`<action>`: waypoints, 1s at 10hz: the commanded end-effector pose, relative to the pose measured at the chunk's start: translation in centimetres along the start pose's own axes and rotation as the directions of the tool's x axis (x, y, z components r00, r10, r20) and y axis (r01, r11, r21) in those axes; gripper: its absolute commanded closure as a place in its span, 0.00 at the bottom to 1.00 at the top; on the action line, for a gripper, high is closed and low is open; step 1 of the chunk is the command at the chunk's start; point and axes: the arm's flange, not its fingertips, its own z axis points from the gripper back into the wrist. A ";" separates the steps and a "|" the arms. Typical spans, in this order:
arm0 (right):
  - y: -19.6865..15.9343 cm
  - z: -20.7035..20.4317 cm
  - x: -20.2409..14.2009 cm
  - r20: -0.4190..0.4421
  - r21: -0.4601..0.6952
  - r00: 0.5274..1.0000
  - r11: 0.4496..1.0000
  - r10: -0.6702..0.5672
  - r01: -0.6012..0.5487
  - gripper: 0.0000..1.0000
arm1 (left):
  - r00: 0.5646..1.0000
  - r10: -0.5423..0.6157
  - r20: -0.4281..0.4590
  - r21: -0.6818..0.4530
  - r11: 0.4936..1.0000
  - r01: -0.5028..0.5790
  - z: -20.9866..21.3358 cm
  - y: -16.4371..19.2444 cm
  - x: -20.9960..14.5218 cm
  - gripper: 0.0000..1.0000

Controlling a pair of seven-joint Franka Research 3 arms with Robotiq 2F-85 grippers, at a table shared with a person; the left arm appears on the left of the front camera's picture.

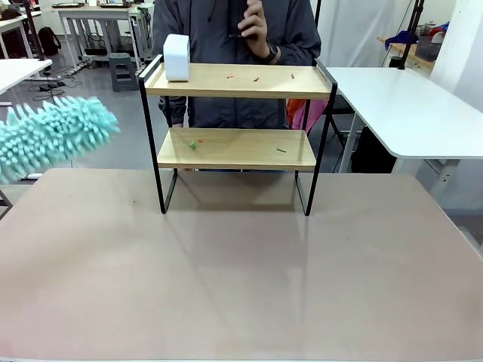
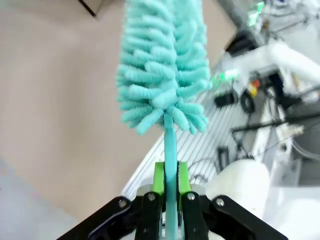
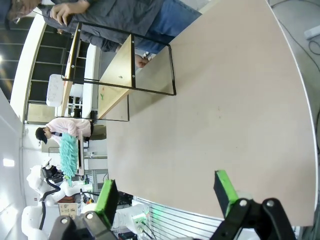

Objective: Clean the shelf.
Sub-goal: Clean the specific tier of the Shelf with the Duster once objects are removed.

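1. Teal duster (image 1: pixel 53 137) is hanging at the left, well apart from the shelf (image 1: pixel 226 157), the left pincer (image 2: pixel 170 181) clenching its handle (image 2: pixel 170 145).
2. The shelf is standing mid-table (image 1: pixel 241 271), far side; sweeping each board's scraps (image 1: pixel 256 78) away from the white box (image 1: pixel 176 56) looks wise.
3. The right pincer (image 3: pixel 165 190) is hovering released over the table.

We count one shelf (image 1: pixel 238 83) with two wooden boards, one white box (image 1: pixel 176 56), one teal duster (image 1: pixel 53 136) and at least two people. We count three small scraps (image 1: pixel 256 78) on the top board and at least two more on the lower board.
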 end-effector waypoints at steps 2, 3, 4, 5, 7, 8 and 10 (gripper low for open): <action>0.1 0.1 0.2 0.012 0.019 1.000 1.000 0.023 -0.023 0.00 | 0.951 -0.215 -0.220 -0.050 0.977 0.210 -5.8 -4.5 4.9 0.88; 0.1 0.1 0.2 0.012 0.019 1.000 1.000 0.023 -0.023 0.00 | 0.943 -0.234 -0.234 -0.052 0.972 0.229 -9.0 -5.9 7.5 0.88; 0.1 0.1 0.2 0.012 0.019 1.000 1.000 0.023 -0.023 0.00 | 0.949 -0.228 -0.216 -0.022 0.973 0.228 -11.9 -7.0 9.9 0.88; 0.1 0.1 0.2 0.012 0.019 1.000 1.000 0.023 -0.023 0.00 | 0.956 -0.225 -0.191 -0.012 0.974 0.227 -14.6 -7.7 12.0 0.88; 0.1 0.1 0.2 0.012 0.019 1.000 1.000 0.023 -0.023 0.00 | 0.986 -0.139 -0.095 0.131 0.980 0.151 -18.8 -8.1 15.5 0.88; 0.1 0.1 0.2 0.012 0.019 1.000 1.000 0.023 -0.023 0.00 | 0.996 -0.079 -0.045 0.137 0.987 0.084 -19.4 -8.2 16.3 0.88; 0.1 0.1 0.2 0.012 0.019 1.000 1.000 0.023 -0.023 0.00 | 0.984 -0.142 -0.107 0.099 0.983 0.153 -18.9 -8.3 16.0 0.88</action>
